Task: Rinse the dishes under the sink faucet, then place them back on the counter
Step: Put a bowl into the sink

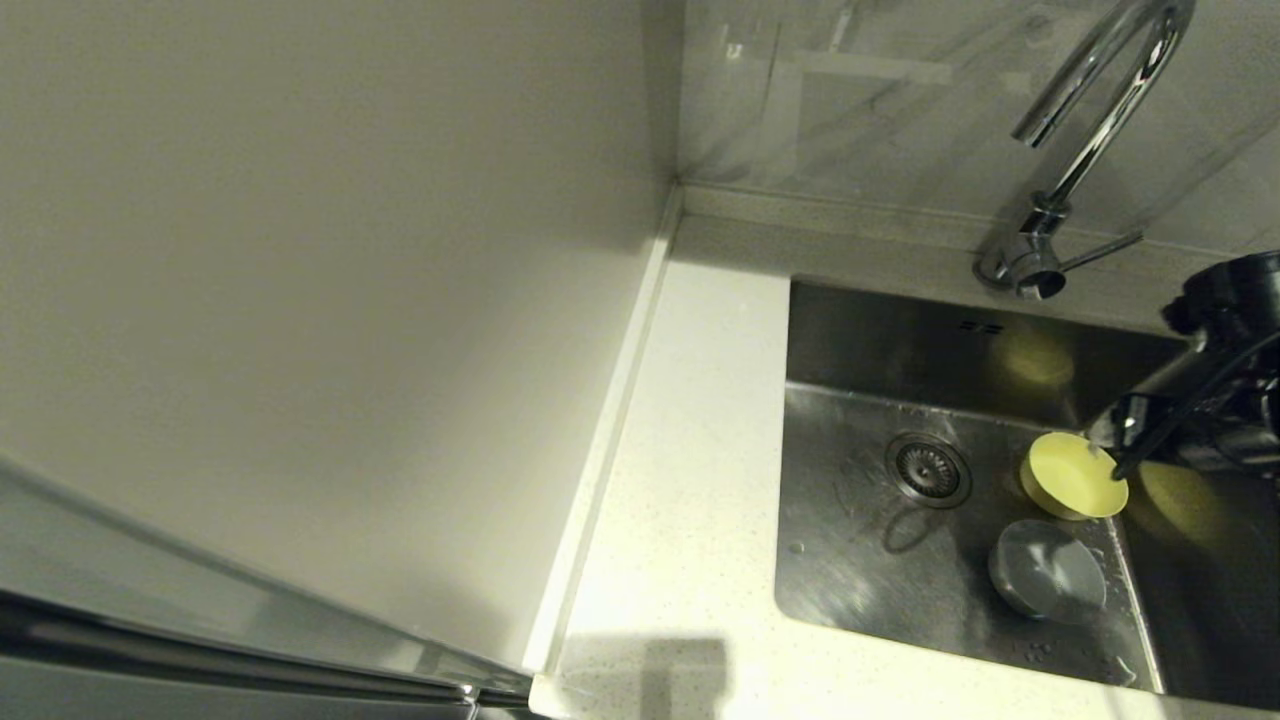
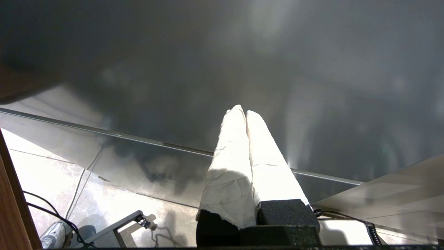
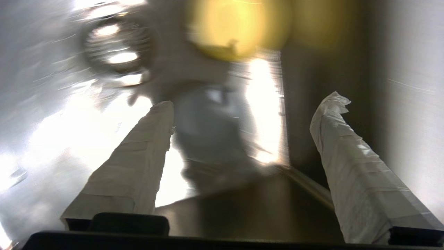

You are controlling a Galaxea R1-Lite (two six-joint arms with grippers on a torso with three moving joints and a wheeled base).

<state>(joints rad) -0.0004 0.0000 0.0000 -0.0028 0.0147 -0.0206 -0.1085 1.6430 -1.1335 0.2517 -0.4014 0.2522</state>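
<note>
Right tool (image 3: 242, 114) sits low inside the sink (image 1: 870, 340) at its right side, jaws spread wide, nothing between them. Left tool (image 2: 242, 113) is parked out of the work area, jaws pressed together and empty.

Risks from here:
- Yellow bowl (image 1: 1072, 477) sits upright on its base, clear of the right tool's fingers, at the right side of the basin. If the arm pulls away, I'd expect it to stay put on the steel floor, with the bluish-white bowl (image 1: 1047, 570) just nearer.
- The bowls are shallow, with thin rims, and look wet. A wide pinch on a rim could slip, more so with the padded white wrap on the fingers (image 3: 138, 163).
- Right wall of the sink is close beside the tool, so a sideways reach could knock it.
- Faucet (image 1: 1085, 150) spout hangs over the far side of the basin. Lifting a bowl up under it could clip the chrome neck.

How things look: yellow bowl pale, matte, upright. Bluish-white bowl lies flat near the front right corner, droplets around it. Drain (image 1: 928, 469) sits left of both. A third bowl isn't visible. White speckled table (image 1: 690, 480) left of the sink holds no dishes.
</note>
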